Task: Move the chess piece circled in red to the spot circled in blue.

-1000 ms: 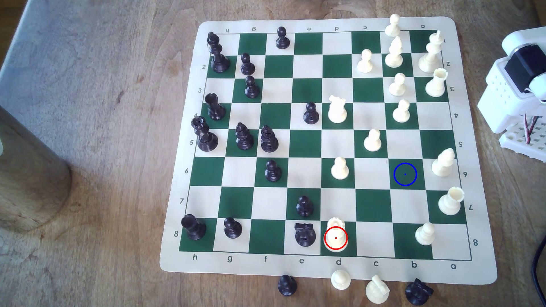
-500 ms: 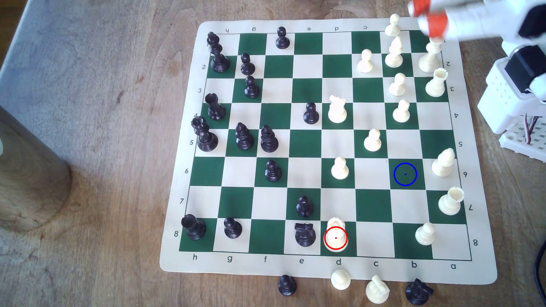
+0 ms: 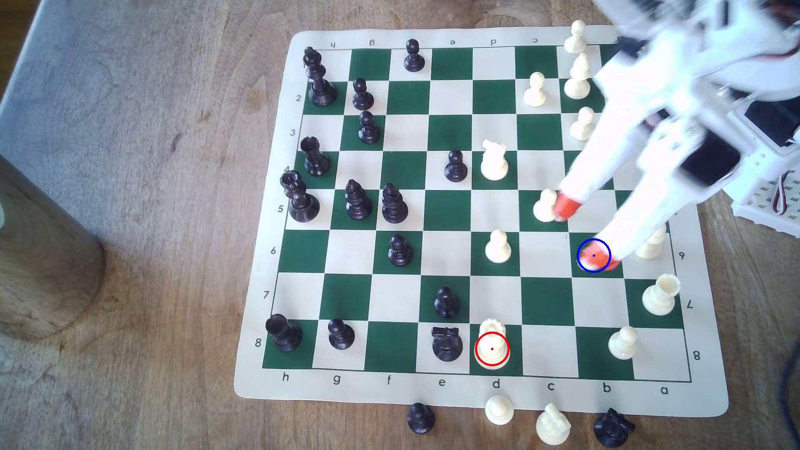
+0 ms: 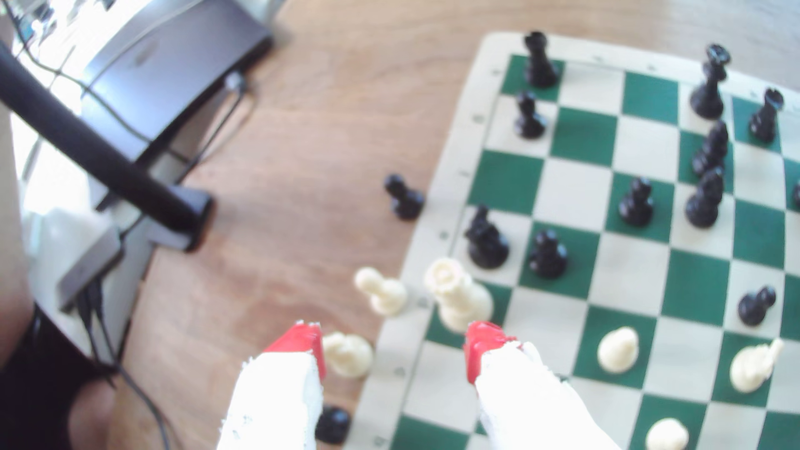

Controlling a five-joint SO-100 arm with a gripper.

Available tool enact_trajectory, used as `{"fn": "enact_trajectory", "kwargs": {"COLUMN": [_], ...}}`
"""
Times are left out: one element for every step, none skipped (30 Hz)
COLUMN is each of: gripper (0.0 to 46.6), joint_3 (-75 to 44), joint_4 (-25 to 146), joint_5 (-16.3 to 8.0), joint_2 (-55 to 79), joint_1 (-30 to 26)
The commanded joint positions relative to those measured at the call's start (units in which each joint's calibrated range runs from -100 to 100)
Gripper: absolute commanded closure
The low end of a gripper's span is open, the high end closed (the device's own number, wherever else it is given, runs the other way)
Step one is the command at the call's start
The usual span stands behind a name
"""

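Presently we are observing the end effector (image 3: 580, 231) hanging over the board (image 3: 476, 391) with its red-tipped fingers (image 4: 480, 346) spread apart, gripping nothing. One tip is overlapping the blue spot (image 3: 584, 268). The queen (image 3: 492, 346) is standing upright on its red-ringed green square at the board's near edge, well apart from the end effector.

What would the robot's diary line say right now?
end effector: open, empty, above board | white queen: on red-ringed square, untouched | blue-ringed square: no piece, one fingertip over it | step: reaching for queen
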Motion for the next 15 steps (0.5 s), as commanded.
{"fn": "enact_trajectory", "kwargs": {"gripper": [27.8,27.6,27.7,27.8,27.8,27.7,27.6,27.3,27.0,26.8,26.7,26.7,26.5,26.5,26.5], "joint_3": [-12.23,-13.32,-14.68,-17.4,-18.67,-20.12,-21.48,-22.29,-23.92,-24.74,-25.37,-26.1,-27.82,-28.64,-30.18], "joint_4": [-0.79,-0.79,-0.71,-0.3,-0.14,0.27,0.77,0.93,1.99,2.57,3.06,3.71,4.86,5.19,6.25], "joint_5": [-3.22,-3.52,-3.91,-4.54,-4.88,-5.32,-5.57,-5.91,-6.4,-6.59,-6.74,-6.89,-7.08,-7.18,-7.28], "joint_2": [9.26,11.04,12.99,16.9,18.85,20.8,22.84,24.54,27.51,28.87,29.97,31.08,33.62,34.81,36.68], "joint_1": [-0.7,-0.7,-0.54,-0.07,0.32,0.71,1.1,1.49,1.8,1.8,1.57,1.33,0.94,0.87,0.79]}}
